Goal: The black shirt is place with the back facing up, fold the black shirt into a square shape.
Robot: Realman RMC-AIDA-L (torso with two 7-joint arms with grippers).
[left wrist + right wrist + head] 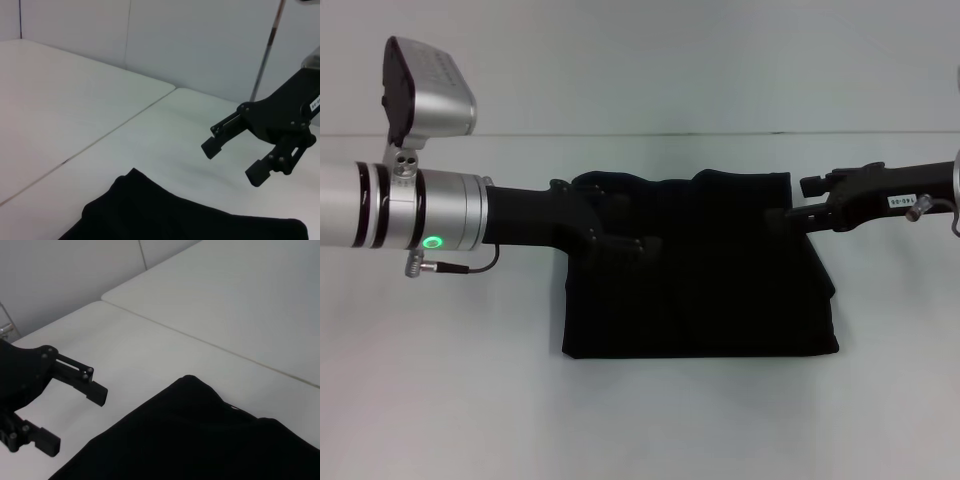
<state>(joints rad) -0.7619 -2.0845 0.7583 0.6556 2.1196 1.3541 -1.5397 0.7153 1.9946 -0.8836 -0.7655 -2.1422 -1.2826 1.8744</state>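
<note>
Left tool: spread apart, fingers holding nothing; raised well above the surface beside the shirt's left edge, seen from the right wrist view.
Right tool: spread apart too, gripping nothing; hovering beside the shirt's right edge, well above the surface.
Black shirt: folded into a roughly rectangular bundle, lying flat at mid-surface between the two tools; near edge straight, far edge bumpy with a dip in the middle; no lettering showing.
Surface: white, plain; seam line running across behind the shirt, toward the far edge.
</note>
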